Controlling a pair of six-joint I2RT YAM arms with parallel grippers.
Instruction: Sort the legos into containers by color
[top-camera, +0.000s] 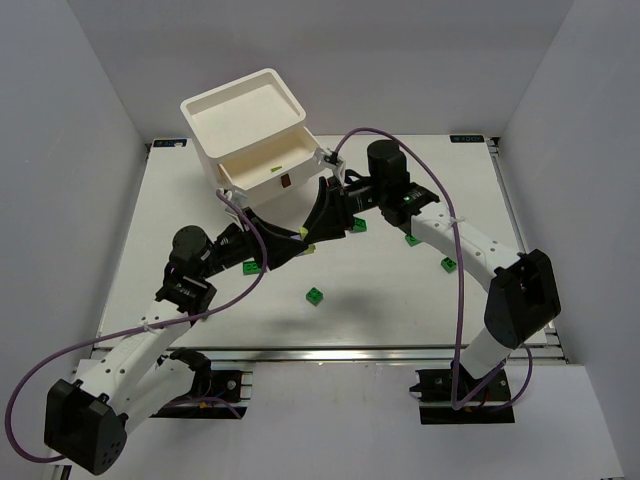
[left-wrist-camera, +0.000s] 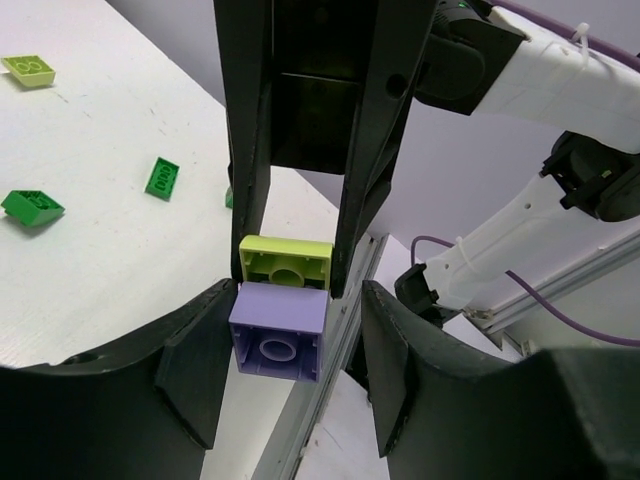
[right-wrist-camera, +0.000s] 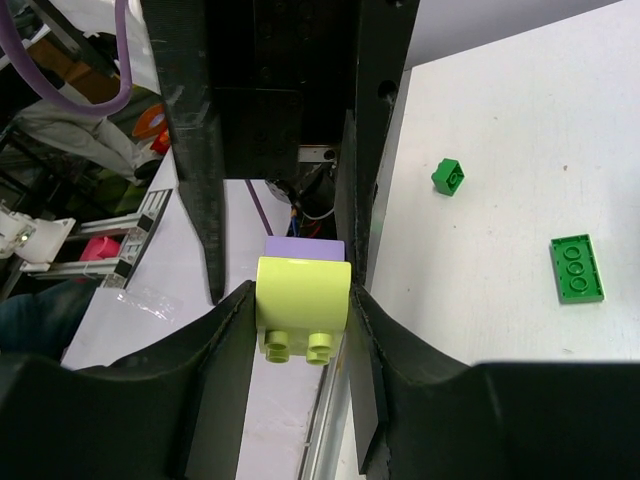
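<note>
We see the right pincer (right-wrist-camera: 300, 305) clenching a yellow-green brick (right-wrist-camera: 303, 285), studs pointing back toward it; the purple brick (left-wrist-camera: 277, 335) stacked behind sits inside the released left pincer (left-wrist-camera: 297, 340).

White table inside a plain, pale enclosure.
The table (top-camera: 380, 300) has a back wall (top-camera: 400, 60) behind it, a left wall (top-camera: 70, 150) and a right wall (top-camera: 585, 130) at its sides. A silver rail (top-camera: 330, 356) runs along the table's near edge, and a small bluish label (top-camera: 467, 139) sits at its far right corner. Beyond the table's edge, the right wrist view shows a pink object (right-wrist-camera: 97, 248), too blurred to identify.
</note>
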